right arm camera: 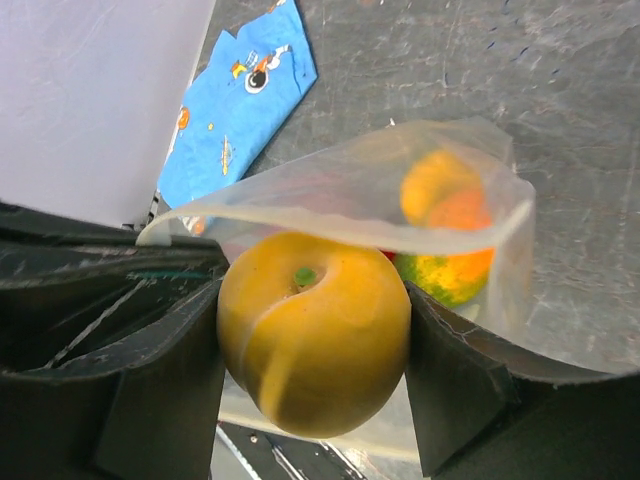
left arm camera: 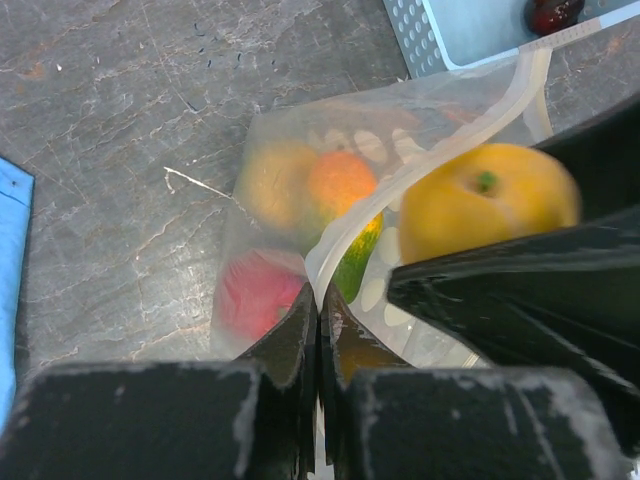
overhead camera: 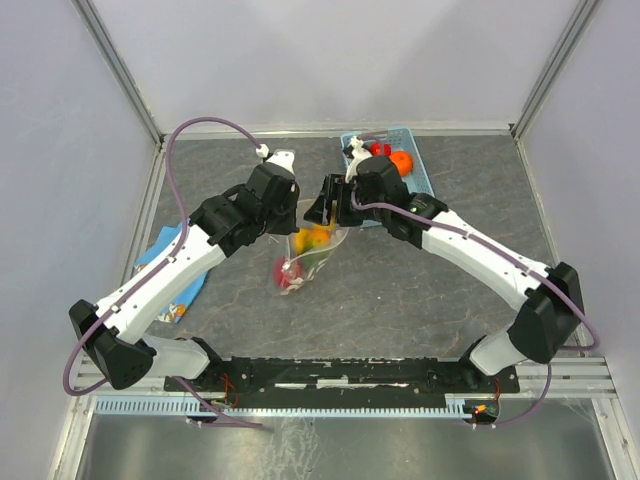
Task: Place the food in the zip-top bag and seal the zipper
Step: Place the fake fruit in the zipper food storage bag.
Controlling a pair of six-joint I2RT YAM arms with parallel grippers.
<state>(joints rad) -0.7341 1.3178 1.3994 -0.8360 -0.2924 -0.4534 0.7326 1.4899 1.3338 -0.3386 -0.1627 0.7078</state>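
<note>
on the grey stone-patterned table [overhead camera: 400,290], between the two arms, a clear zip-top bag [overhead camera: 300,262] printed with white oval spots, mouth lifted and gaping toward the far side.

clamping the zipper [left arm camera: 470,130] with the left gripper [left arm camera: 318,300]: jaws pressed flat together on the whitish strip at one end of the mouth, holding that edge up off the table.

gripping a yellow toy fruit [right arm camera: 315,330] with the right gripper [right arm camera: 313,350]: black fingers [right arm camera: 170,370] spread wide and pressed against its two sides, small green stem dot turned toward the wrist camera. held right at the bag's mouth, just beside the raised plastic edge, not yet down among the other pieces. touching the film or not: cannot tell.

already inside the bag, seen through the plastic: an orange fruit [left arm camera: 340,180], a paler yellow one [left arm camera: 275,180] just beside it, a red toy fruit [left arm camera: 255,295] toward the near end, and a green-and-yellow piece [left arm camera: 358,260] under the zipper line.

at the far edge of the table, just beyond the right gripper, a light-blue plastic basket [overhead camera: 420,180] holding a small red piece [overhead camera: 379,149] and an orange piece [overhead camera: 401,162]. in the left wrist view, a dark maroon piece [left arm camera: 553,12] in the basket's corner.

off to the left, partly under the left arm, a blue printed cloth [right arm camera: 235,100] lying flat on the table, well apart from the bag.

bag mouth open, strip not pressed shut along its length.
</note>
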